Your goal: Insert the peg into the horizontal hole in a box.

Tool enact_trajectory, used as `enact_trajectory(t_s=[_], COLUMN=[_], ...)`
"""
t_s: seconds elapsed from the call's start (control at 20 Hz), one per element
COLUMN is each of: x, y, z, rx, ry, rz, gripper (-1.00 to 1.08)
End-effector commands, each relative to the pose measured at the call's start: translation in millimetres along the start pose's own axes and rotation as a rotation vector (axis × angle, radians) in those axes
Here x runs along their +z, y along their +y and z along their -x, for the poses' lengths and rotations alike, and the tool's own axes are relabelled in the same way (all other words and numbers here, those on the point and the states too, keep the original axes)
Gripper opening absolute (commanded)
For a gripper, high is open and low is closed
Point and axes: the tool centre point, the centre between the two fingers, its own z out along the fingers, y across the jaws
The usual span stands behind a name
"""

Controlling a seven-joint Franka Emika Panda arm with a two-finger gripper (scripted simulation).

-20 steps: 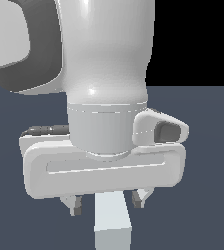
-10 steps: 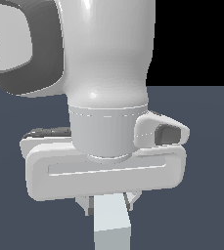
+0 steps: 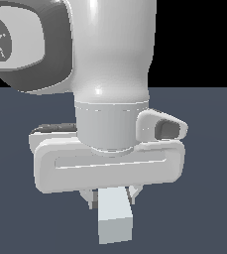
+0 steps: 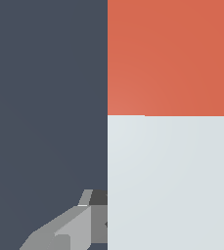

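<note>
Exterior view: the white end of the peg point(image 3: 115, 218) fills the lower centre of the frame, nearest the camera, its square end face turned toward the lens. Just behind it the gripper point(image 3: 112, 194) sits low over the dark grey floor point(image 3: 204, 218). Its two fingers point(image 3: 134, 192) stand tight against either side of the peg, so the jaws are clamped on the peg. Above them the broad white hand body spans the middle of the frame, and the arm point(image 3: 112, 59) rises behind it to the top edge, with a grey-ringed joint in the upper left.

Wrist view: the peg point(image 4: 166, 180) takes up the centre-right of the frame, white in the lower half and orange-red in the upper half. Grey finger parts point(image 4: 74, 229) show at the lower left beside the white section. The rest of the frame is flat dark floor point(image 4: 45, 97). Box and hole are not seen in either view
</note>
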Motion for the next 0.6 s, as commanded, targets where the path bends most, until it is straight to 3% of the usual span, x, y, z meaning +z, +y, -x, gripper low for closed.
enact_trajectory(t_s=[0.0, 0.55], x=[-7.3, -53.2], y=[6.6, 47.7], z=[-13.8, -126.9], rx=[-0.005, -0.025], ry=[-0.001, -0.002], rz=[0.004, 0.004], gripper=[-1.00, -1.00])
